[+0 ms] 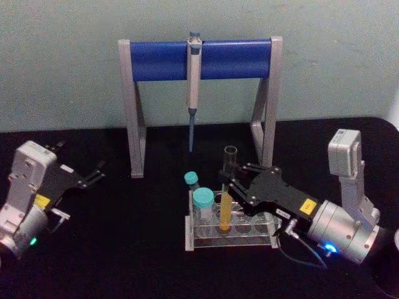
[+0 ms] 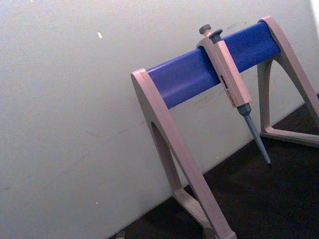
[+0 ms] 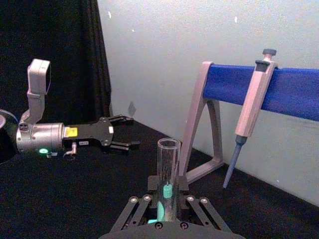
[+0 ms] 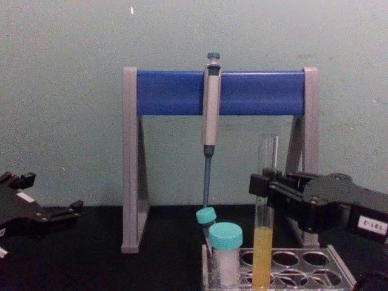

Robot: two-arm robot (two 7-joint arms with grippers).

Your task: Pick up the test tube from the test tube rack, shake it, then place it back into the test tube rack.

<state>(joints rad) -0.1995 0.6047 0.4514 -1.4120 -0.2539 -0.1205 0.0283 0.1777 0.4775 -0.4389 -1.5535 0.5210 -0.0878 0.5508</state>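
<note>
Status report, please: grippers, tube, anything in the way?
Left gripper open, parked at left. Right gripper at the tube. Tube held upright, being lowered into the rack. Capped tubes close beside it; pipette hangs behind.

Dim, even light on the wall (image 1: 62, 62); black table (image 1: 137, 249) swallows shadows.

In your head view, the test tube rack (image 1: 232, 244) sits low centre with the test tube (image 1: 230, 156) being lowered into it, right of two capped tubes (image 1: 202, 202), the right gripper (image 1: 227, 179) at it; the stand (image 1: 162, 60) and hanging pipette (image 1: 194, 81) stand behind, the left gripper (image 1: 96, 173) far left.
</note>
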